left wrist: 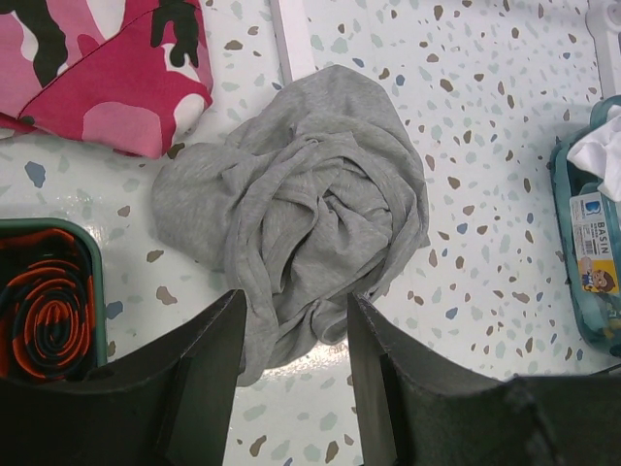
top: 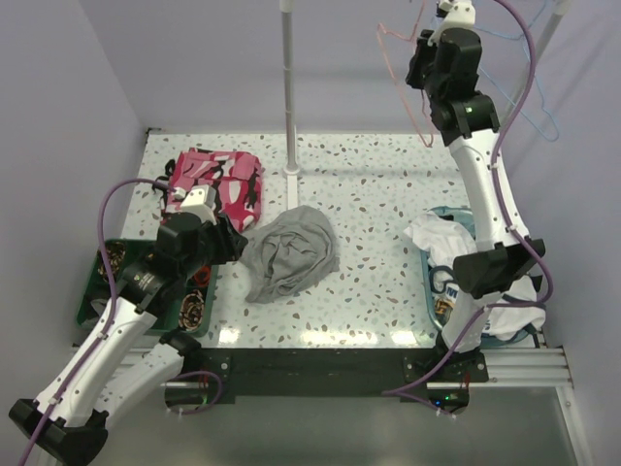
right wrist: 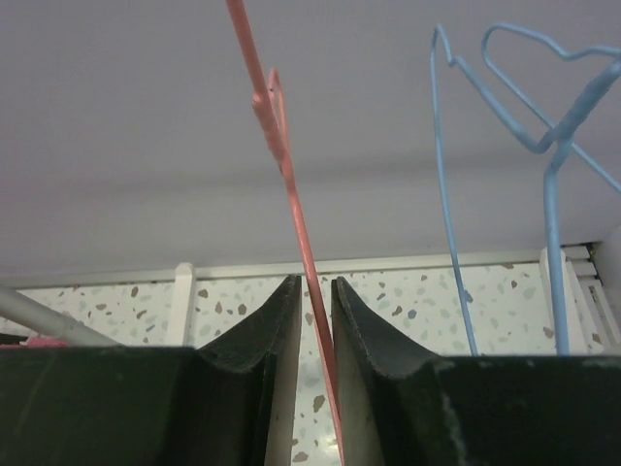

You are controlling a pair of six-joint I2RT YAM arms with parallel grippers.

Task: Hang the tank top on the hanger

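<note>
Overhead, above the far right corner of the counter (top: 388, 209), the right claw (right wrist: 316, 283) stands narrowly apart around the hanger (right wrist: 291, 194), not visibly pinching; such thin wire could slip or swing aside. The left claw (left wrist: 296, 306), half open and empty, hovers over the tank top (left wrist: 310, 214), crumpled mid-counter.

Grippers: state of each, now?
Left gripper: open over the tank top, holding nothing.
Right gripper: jaws narrow around the hanger wire; grip cannot be told.
</note>
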